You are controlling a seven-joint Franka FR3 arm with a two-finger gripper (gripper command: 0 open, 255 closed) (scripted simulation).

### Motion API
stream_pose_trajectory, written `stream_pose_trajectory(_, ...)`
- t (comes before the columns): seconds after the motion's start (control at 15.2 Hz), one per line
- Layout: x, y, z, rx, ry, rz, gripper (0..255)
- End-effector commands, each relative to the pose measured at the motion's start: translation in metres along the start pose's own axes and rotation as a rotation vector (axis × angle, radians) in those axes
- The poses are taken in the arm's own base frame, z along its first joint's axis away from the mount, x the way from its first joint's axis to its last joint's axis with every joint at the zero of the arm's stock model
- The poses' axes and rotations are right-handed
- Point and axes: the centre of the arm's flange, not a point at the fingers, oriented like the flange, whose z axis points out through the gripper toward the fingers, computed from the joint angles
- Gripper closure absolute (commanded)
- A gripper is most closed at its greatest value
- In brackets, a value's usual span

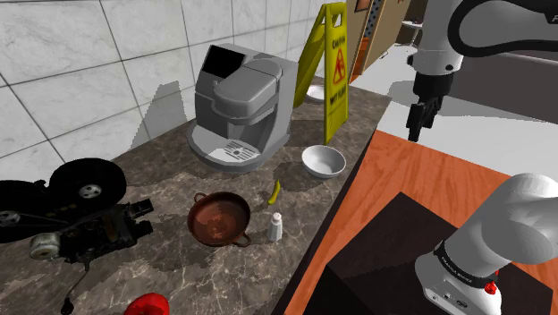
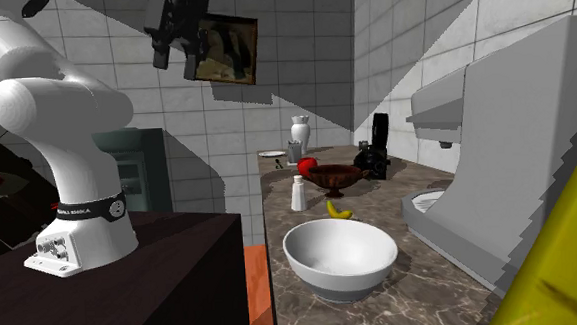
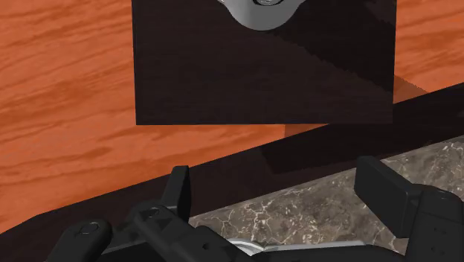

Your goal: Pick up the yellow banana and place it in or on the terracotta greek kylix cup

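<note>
The small yellow banana [image 1: 275, 192] [image 2: 339, 210] lies on the dark marble counter [image 1: 161, 179], between a white bowl and a white shaker. Close beside it stands the brown-red kylix cup [image 1: 219, 218] [image 2: 335, 176], a shallow footed bowl with two side handles and nothing in it. My black gripper [image 1: 416, 120] [image 2: 171, 36] hangs high in the air off the counter's edge, over the orange wooden floor [image 1: 402, 170], far from both. In the wrist view the gripper [image 3: 282, 195] is open, and between its fingers [image 3: 178, 190] I see just the counter edge.
A white bowl [image 1: 323, 161] [image 2: 341, 254] and a white shaker [image 1: 275, 227] [image 2: 298, 193] flank the banana. A grey coffee machine [image 1: 241, 106] and a yellow floor sign [image 1: 331, 67] stand behind. Black equipment [image 1: 76, 210] and a red object [image 1: 146, 306] occupy the counter's other end. The dark stand [image 3: 264, 67] sits below.
</note>
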Motion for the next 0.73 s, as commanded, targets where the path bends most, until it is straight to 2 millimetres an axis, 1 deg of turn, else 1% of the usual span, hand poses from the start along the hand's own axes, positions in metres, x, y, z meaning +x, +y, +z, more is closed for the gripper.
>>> stream_pose_trajectory(0.0, 0.0, 0.0, 0.0, 0.0, 0.0, 0.0, 0)
stream_pose_trajectory(0.33, 0.028, -0.042, 0.035, 0.035, 0.011, 0.136, 0)
stream_pose_trajectory(0.66, 0.061, -0.081, 0.069, 0.071, 0.021, 0.273, 0)
